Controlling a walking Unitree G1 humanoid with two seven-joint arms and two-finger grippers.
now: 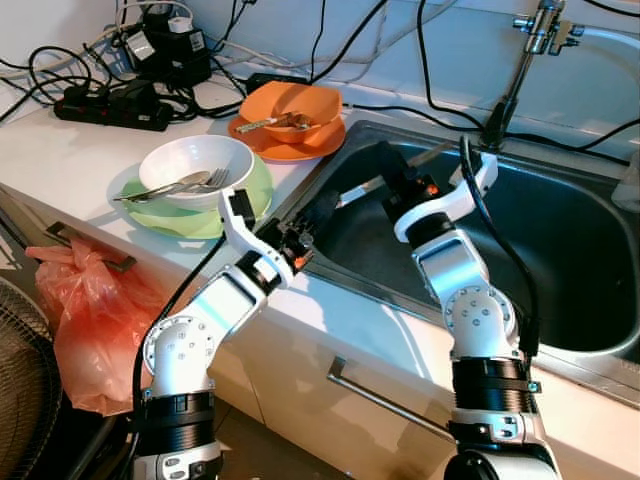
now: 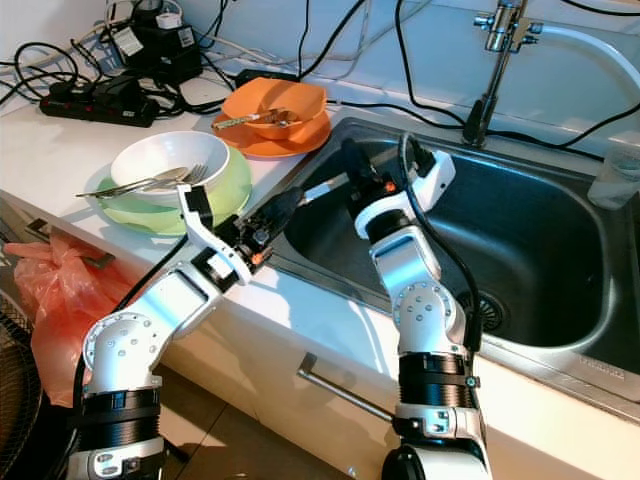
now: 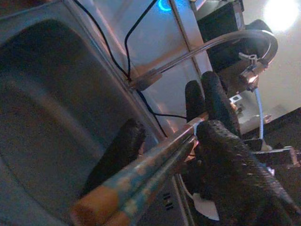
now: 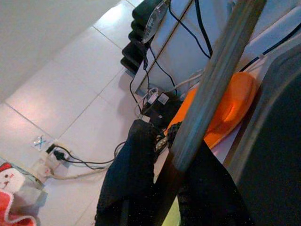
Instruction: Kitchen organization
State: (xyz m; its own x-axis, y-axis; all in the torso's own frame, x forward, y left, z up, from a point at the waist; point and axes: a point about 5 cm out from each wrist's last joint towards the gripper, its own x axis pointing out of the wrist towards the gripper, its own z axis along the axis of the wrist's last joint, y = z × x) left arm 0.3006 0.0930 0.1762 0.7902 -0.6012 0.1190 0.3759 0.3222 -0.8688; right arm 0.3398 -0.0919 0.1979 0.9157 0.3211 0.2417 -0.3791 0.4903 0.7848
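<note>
Eye views: left end effector [image 1: 318, 215] and right end effector [image 1: 385, 172] both reach over the sink [image 1: 560, 230] rim, chopsticks [image 1: 352, 190] spanning between them; white bowl [image 1: 195, 165] and orange bowl [image 1: 290, 105] sit on the surface [image 1: 70, 150]. Left wrist: left end effector open around the chopsticks, faucet [image 3: 211, 44] behind. Right wrist: chopsticks run up past the orange bowl.

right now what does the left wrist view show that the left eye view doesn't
Left wrist view: up close, the held thing is a pair of chopsticks, blue-patterned with tan ends, lying side by side.
Left eye view: the counter, with a white bowl holding cutlery on a green plate, an orange bowl, a power strip and a red bag lower down.
Both: the sink, the faucet, and the left pincer at the chopsticks.
</note>
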